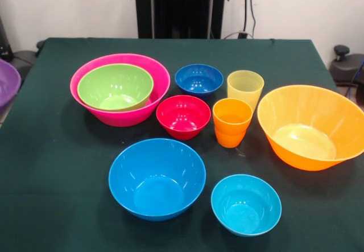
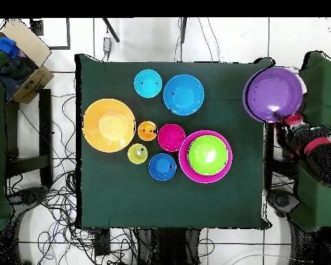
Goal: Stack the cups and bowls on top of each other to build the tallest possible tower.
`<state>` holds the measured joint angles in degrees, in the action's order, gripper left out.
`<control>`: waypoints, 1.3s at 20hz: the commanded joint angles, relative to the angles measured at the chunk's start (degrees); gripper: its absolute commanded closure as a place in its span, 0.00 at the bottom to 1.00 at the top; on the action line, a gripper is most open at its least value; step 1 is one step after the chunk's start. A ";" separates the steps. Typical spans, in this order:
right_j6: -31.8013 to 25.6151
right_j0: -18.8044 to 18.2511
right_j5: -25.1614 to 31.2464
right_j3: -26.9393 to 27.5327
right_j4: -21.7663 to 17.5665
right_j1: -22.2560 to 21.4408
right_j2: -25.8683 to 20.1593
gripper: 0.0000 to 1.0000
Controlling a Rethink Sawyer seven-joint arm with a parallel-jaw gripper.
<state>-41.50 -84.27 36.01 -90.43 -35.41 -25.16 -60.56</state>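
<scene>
The tower is the large pink bowl (image 1: 119, 60) (image 2: 187, 168) with the lime green bowl (image 1: 115, 86) (image 2: 207, 153) nested in it. The purple bowl (image 1: 5, 84) (image 2: 272, 93) hangs past the table's edge, with my gripper (image 2: 289, 120) shut on its rim. Standing apart on the cloth are the dark blue bowl (image 1: 198, 79), red bowl (image 1: 183, 115), sky blue bowl (image 1: 156, 178), cyan bowl (image 1: 245, 205) and large orange bowl (image 1: 310, 127). The yellow cup (image 1: 245, 87) and orange cup (image 1: 232, 121) stand upright side by side.
A dark green cloth (image 1: 57, 166) covers the table. In the overhead view a cardboard box (image 2: 22, 55) sits off one corner and cables (image 2: 58, 207) lie on the floor around the table.
</scene>
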 commanded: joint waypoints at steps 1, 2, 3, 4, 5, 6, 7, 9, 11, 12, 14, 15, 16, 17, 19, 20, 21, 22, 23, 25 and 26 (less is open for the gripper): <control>18.01 4.67 5.86 -5.06 3.14 -15.45 4.05 1.00; 17.86 4.36 5.66 -5.44 3.50 -15.60 4.27 1.00; 17.64 4.12 5.51 -5.73 3.74 -15.75 4.55 1.00; 16.91 3.94 5.28 -5.23 3.59 -14.97 5.11 1.00; 16.62 3.70 5.49 -5.15 3.97 -14.71 5.40 1.00; 16.88 3.78 5.85 -5.05 4.36 -14.63 6.15 1.00; 17.15 3.87 6.20 -4.96 4.75 -14.54 6.91 1.00; 19.60 4.42 6.87 -5.61 5.62 -15.25 9.44 1.00; 23.60 4.68 7.15 -8.17 7.24 -17.48 12.03 1.00; 26.10 5.02 7.01 -9.88 7.93 -19.05 13.70 1.00; 32.01 6.74 6.87 -13.31 9.44 -22.73 17.98 1.00; 34.67 8.15 7.61 -14.52 9.96 -24.52 20.62 1.00; 37.09 9.27 7.38 -15.82 10.34 -25.89 22.81 1.00; 39.51 10.39 7.15 -17.13 10.72 -27.25 25.00 1.00; 42.73 11.62 5.17 -20.18 11.84 -29.32 27.96 1.00; 43.82 11.88 3.64 -21.65 12.04 -29.97 28.81 1.00; 44.91 12.14 2.10 -23.12 12.24 -30.61 29.67 1.00; 45.46 12.04 0.64 -24.51 12.29 -31.21 29.88 1.00; 46.00 11.95 -0.83 -25.89 12.33 -31.81 30.08 1.00; 46.73 11.56 -3.31 -28.67 11.99 -33.61 29.95 1.00; 47.16 11.45 -3.66 -29.46 11.99 -34.41 29.69 1.00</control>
<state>-12.27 -76.40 35.96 -109.07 -23.93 -54.02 -37.56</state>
